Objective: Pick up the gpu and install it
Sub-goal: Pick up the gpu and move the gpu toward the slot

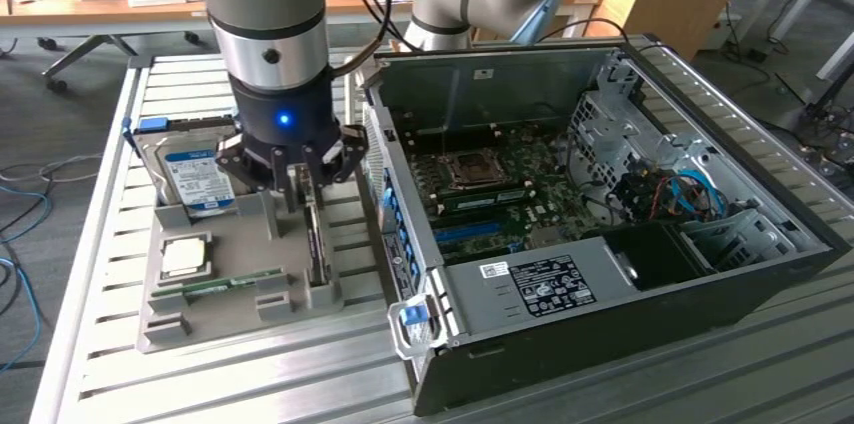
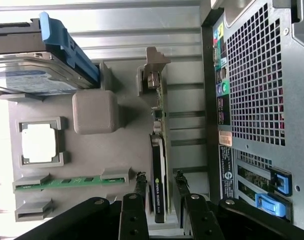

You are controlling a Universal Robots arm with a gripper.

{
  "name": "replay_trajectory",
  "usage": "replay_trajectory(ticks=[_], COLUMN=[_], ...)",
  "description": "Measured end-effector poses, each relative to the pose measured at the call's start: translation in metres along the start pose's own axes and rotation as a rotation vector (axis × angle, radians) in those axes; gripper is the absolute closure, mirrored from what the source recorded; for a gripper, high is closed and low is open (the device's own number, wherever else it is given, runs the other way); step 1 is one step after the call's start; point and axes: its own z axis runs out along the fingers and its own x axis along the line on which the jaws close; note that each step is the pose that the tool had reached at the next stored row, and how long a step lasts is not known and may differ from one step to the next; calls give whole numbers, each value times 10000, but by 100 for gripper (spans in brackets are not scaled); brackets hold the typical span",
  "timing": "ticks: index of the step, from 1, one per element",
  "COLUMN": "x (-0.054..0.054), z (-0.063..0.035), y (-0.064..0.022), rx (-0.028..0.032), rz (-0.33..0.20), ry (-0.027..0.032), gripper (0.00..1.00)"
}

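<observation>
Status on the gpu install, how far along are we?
Done: the gripper is positioned over the gpu, jaws open on either side of it. In hand: nothing gripped; the card stands on edge in the gray holder. Left: it is not yet grasped, lifted or seated in the open computer case.

Exterior view: my gripper (image 1: 300,194) covers one end of the gpu (image 1: 315,244), and my wrist hides a corner of the hard drive (image 1: 191,179). Wrist view: hard drive and computer case (image 2: 252,75) both run off the frame edge. Print on the power supply (image 1: 467,289) label (image 1: 545,286) is too small to read.
</observation>
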Motion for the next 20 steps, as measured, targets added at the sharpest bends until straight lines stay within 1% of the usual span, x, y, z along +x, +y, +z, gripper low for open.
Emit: replay_trajectory(ticks=[4, 10, 12, 13, 15, 20], x=[-4, -5, -5, -5, -5, -3], z=[53, 54, 54, 54, 58, 136], y=[-3, -3, -3, -3, -3, -9], rx=[1, 0, 1, 0, -1, 0], rz=[1, 0, 0, 1, 0, 0], ry=[0, 0, 0, 0, -1, 0], gripper=[64, 64, 63, 57, 57, 57])
